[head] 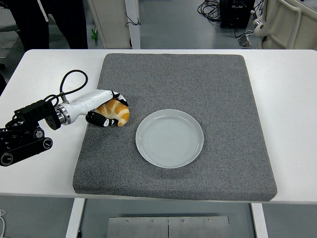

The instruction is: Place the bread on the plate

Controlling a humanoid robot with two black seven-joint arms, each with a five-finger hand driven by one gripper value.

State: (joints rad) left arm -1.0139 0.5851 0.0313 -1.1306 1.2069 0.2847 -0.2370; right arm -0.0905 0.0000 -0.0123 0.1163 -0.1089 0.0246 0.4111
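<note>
Left hand [106,110] is clamping around the bread [115,112], and the plate [169,138] is lying just to its right, slightly nearer.

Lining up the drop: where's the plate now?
Head view: the plate lies empty near the grey mat's centre, just right of the bread.

The left hand [106,110] lies on the mat [198,84], which lies on the table [292,99]; the bread [115,112] sits within the hand's fingers, on the mat; the plate [169,138] lies to the hand's right, apart from the bread; a person [44,22] stands behind the table.
</note>
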